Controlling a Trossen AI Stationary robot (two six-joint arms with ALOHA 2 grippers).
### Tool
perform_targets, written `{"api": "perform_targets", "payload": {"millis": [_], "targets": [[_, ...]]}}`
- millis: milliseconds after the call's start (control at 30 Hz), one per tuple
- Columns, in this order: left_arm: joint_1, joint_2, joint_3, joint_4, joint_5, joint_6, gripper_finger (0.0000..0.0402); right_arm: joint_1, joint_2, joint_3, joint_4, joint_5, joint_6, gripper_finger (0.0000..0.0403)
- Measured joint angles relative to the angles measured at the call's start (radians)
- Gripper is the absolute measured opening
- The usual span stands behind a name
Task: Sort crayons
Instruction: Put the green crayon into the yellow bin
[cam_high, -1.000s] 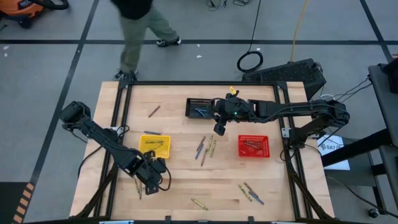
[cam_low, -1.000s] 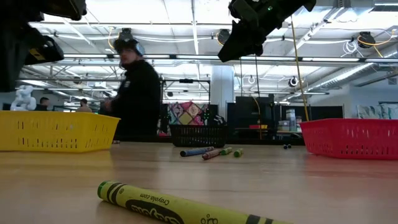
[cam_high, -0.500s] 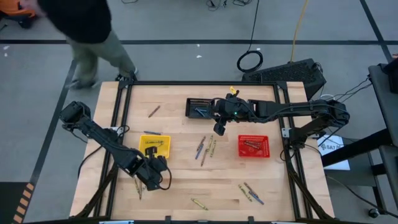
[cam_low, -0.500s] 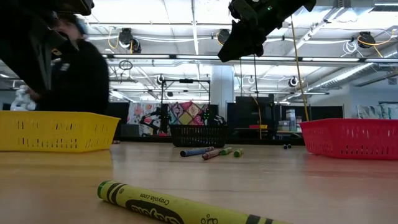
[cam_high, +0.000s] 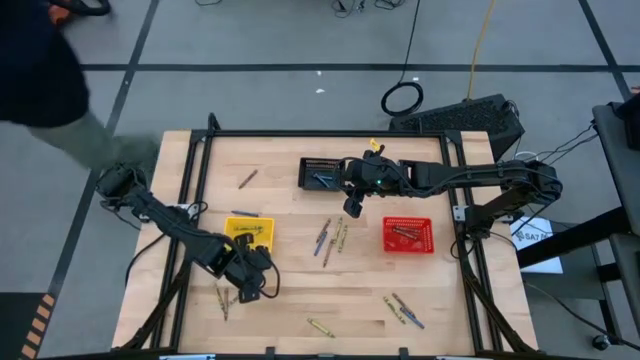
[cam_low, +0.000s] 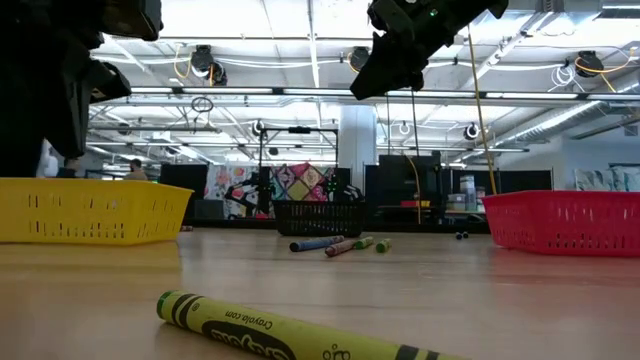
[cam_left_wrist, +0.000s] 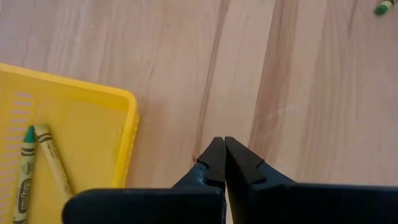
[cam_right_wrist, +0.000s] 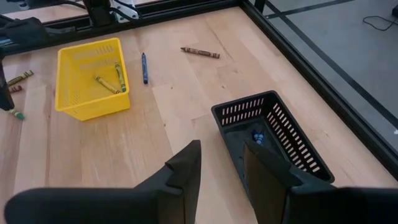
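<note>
Since earlier frame, I see left gripper (cam_left_wrist: 224, 146) nearer yellow basket (cam_high: 250, 232), clenched, empty. Right gripper (cam_right_wrist: 222, 163) released, over black basket (cam_right_wrist: 283, 140). Crayons (cam_high: 331, 238) scattered across surface (cam_high: 290, 270).

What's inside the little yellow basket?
The small yellow mesh basket holds two yellow-green crayons, lying side by side. The left wrist view cuts off part of its floor, so more there can't be ruled out.

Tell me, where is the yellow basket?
In the high view, the yellow basket sits on the table's left half, beside the left gripper, with a blue crayon along its far edge.
</note>
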Motion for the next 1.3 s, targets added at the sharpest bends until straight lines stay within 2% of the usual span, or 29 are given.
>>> {"api": "perform_targets", "payload": {"millis": [300,567,667,1100,1300], "targets": [[0.026,0.0,0.0,-0.035,0.037,-0.001,0.0005,0.0,0.0,0.0,0.0,0.0,0.0,0.0105],[0.031,0.0,0.0,-0.063,0.049,-0.025,0.0079,0.0,0.0,0.0,0.0,0.0,0.0,0.0105],[0.031,0.0,0.0,-0.041,0.049,-0.025,0.0092,0.0,0.0,0.0,0.0,0.0,0.0,0.0105],[0.031,0.0,0.0,0.017,0.048,-0.024,0.0096,0.0,0.0,0.0,0.0,0.0,0.0,0.0105],[0.033,0.0,0.0,0.079,-0.035,0.053,0.0096,0.0,0.0,0.0,0.0,0.0,0.0,0.0105]]}}
